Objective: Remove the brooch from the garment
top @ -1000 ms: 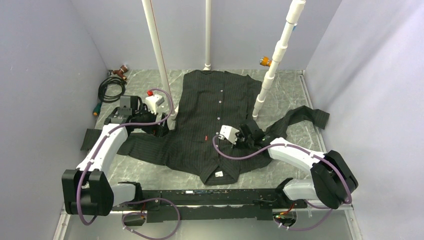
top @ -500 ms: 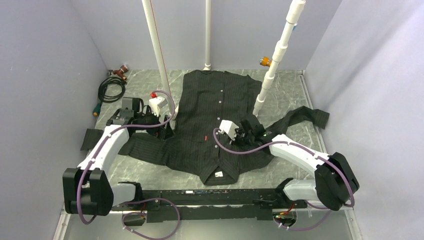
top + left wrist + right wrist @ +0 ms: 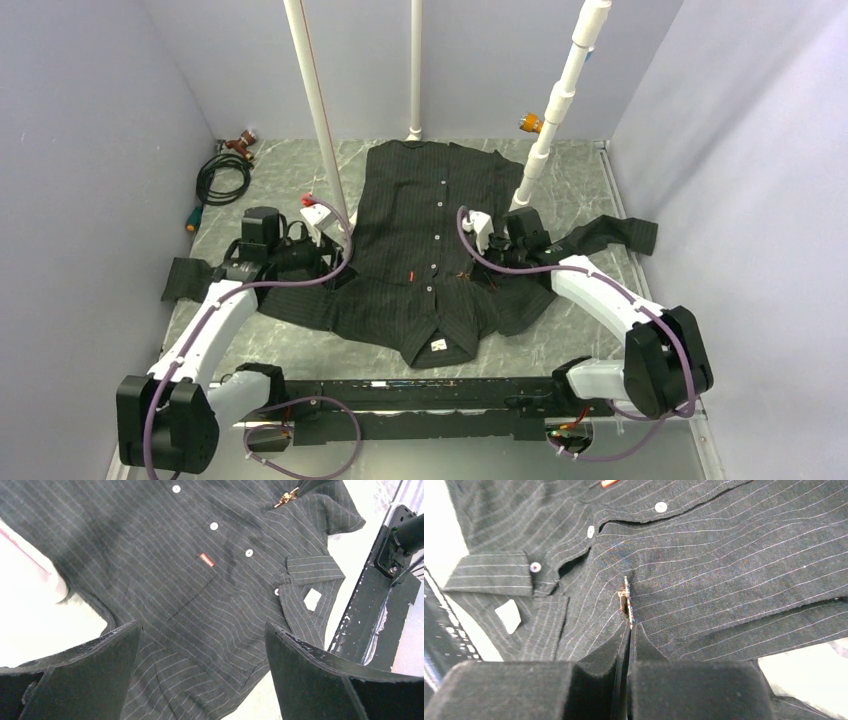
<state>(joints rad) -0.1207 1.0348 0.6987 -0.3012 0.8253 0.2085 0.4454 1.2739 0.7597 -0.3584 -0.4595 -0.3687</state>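
Right end effector (image 3: 629, 627) pinched on the brooch (image 3: 625, 600); shirt (image 3: 420, 220) flat on the desk (image 3: 270, 175).

Shirt lies collar nearest, at lower centre of the overhead view, white label (image 3: 508, 616) at the neck. Just beyond it, right of the button row, the brooch stands edge-on, glinting gold, cloth puckered into folds around it. Right fingers (image 3: 589, 680) are pressed together, tips on the brooch's lower end. Left end effector (image 3: 201, 630) hovers over the shirt's left side, fingers spread wide and holding nothing; its camera shows the red tag (image 3: 206, 560) mid-frame and the brooch at the top edge. Farther back: the hem, white poles (image 3: 320, 110), and a black cable coil (image 3: 222, 180) at upper left.
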